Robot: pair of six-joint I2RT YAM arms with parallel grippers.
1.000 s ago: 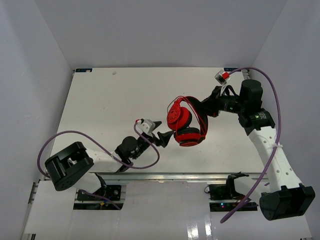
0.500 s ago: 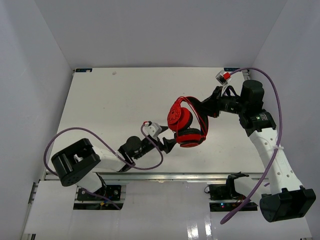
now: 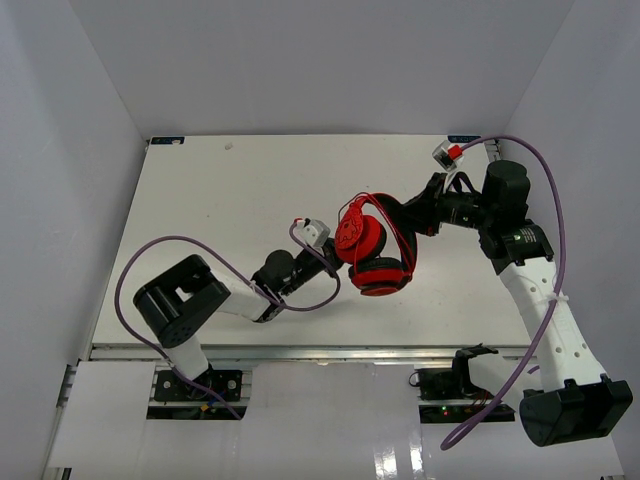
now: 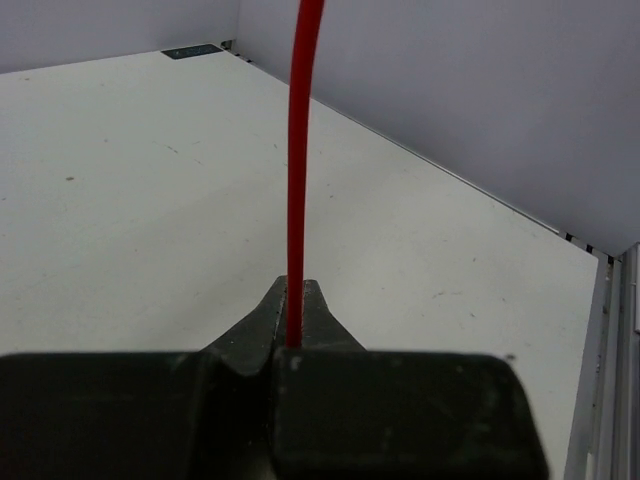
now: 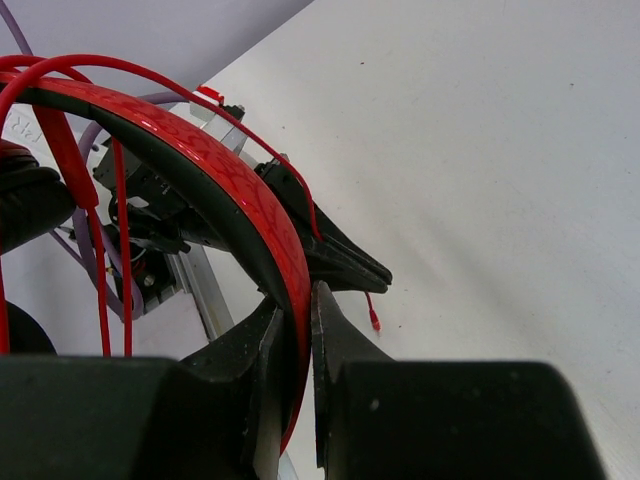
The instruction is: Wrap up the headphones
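The left claw (image 3: pixel 333 258) is clamped shut on the thin red cable (image 4: pixel 298 150), pinching it right at the fingertips. In the right wrist view a short tail ending in the plug (image 5: pixel 372 320) hangs just below that claw, so the grip sits close to the cable's free end. From the pinch the cable runs upward from the left claw, across the line of its fingers. It bows in a loose curve as it heads for the headphones (image 3: pixel 372 250), which hang above the left claw, clear of the bench (image 3: pixel 220 220).

The right claw (image 5: pixel 295 300) is closed on the red headband (image 5: pixel 200 170), which passes between its fingers and arcs up and away to its left. The ear cups hang on the far side of that claw, towards the left claw. Loops of cable already lie over the band.

The left arm is the one at the loose end, so the next turn of the wrap is likely its job. The move depends on the cable's line from claw to cups: sweeping across that line, round the band, should lay the cable on without slack
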